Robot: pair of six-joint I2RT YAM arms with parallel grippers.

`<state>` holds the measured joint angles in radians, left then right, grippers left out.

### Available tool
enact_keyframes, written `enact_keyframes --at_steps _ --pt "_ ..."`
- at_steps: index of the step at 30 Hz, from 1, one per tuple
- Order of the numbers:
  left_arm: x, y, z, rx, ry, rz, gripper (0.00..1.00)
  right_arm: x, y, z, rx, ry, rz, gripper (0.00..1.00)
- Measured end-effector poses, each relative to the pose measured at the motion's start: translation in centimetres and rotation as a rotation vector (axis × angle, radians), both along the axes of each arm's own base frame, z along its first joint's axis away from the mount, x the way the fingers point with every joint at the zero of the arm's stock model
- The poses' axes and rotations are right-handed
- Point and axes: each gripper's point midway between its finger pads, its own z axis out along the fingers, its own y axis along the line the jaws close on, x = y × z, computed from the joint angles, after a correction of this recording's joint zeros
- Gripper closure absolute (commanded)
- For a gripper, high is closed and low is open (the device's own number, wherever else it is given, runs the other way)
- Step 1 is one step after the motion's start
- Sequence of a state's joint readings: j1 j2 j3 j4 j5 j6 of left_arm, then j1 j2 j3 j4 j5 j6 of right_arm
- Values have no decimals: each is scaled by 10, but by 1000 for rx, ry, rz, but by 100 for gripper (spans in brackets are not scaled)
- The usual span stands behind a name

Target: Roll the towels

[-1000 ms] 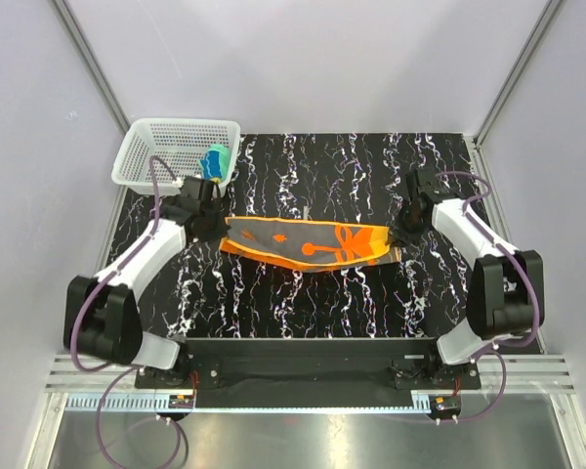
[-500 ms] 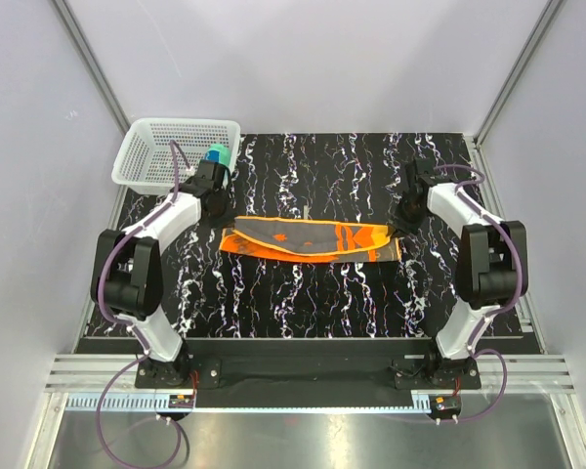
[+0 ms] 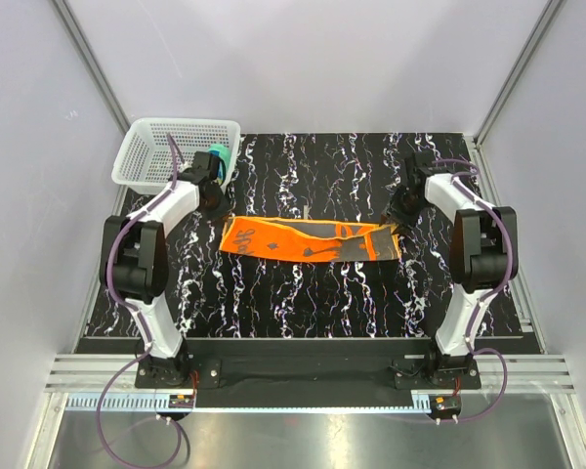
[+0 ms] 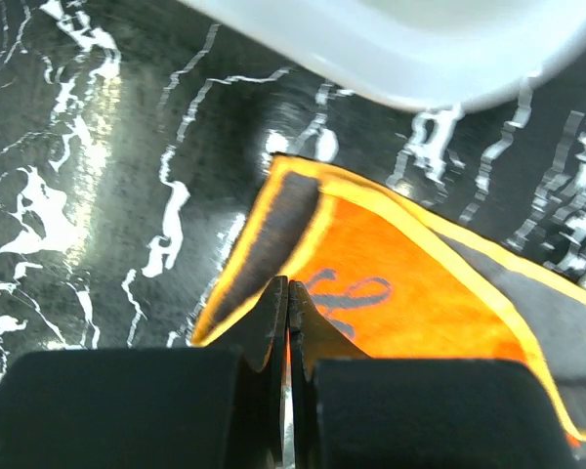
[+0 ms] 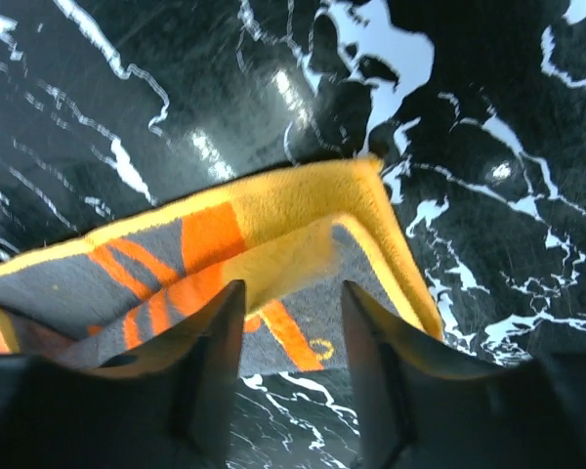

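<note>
Towel (image 3: 308,240) in bright orange lies as a long, narrow, flattened strip at the middle of the black marbled table (image 3: 303,293). Its long axis runs from 9 o'clock to 3 o'clock in the overhead view, and the 3 o'clock end sits a touch nearer the arm bases. The 9 o'clock two-thirds show orange with a thin yellow hem and a few grey marks. The 3 o'clock end turns dark grey with orange figures on it.

From the left wrist, the near corner shows a yellow border, a charcoal patch and grey scrollwork on orange. From the right wrist, the cloth is doubled over itself, with a yellow hem on top of a grey face striped in orange.

The left gripper (image 4: 285,288) sits at the strip's 10 o'clock corner with its fingers pressed tight together over the cloth. No fold can be seen caught between them, though the angle is poor. The right gripper (image 5: 293,293) is at the 2 o'clock corner with its fingers spread apart, and the towel end lies beyond the gap between them.

A white mesh basket (image 3: 151,147) stands at 10 o'clock on the table, just beyond the left gripper. A teal-and-yellow cloth (image 3: 216,156) appears to rest inside the basket's 3 o'clock side, well apart from the strip.
</note>
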<state>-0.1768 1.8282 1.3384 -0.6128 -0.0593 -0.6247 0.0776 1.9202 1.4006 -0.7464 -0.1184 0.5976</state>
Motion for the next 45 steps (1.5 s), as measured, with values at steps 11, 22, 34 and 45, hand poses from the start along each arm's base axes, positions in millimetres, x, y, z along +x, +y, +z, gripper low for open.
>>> enact_keyframes --at_steps 11,22,34,45 --pt "-13 10 -4 22 6 23 62 18 -24 -6 -7 5 -52 25" --pt "-62 14 -7 -20 -38 49 33 -27 -61 -1 -54 -20 -102 23" --pt "-48 -5 -37 -88 -16 -26 46 -31 -39 -19 59 -35 -45 31" --pt "-32 -6 -43 -72 -19 -52 100 -27 -29 -30 111 -50 -22 60"
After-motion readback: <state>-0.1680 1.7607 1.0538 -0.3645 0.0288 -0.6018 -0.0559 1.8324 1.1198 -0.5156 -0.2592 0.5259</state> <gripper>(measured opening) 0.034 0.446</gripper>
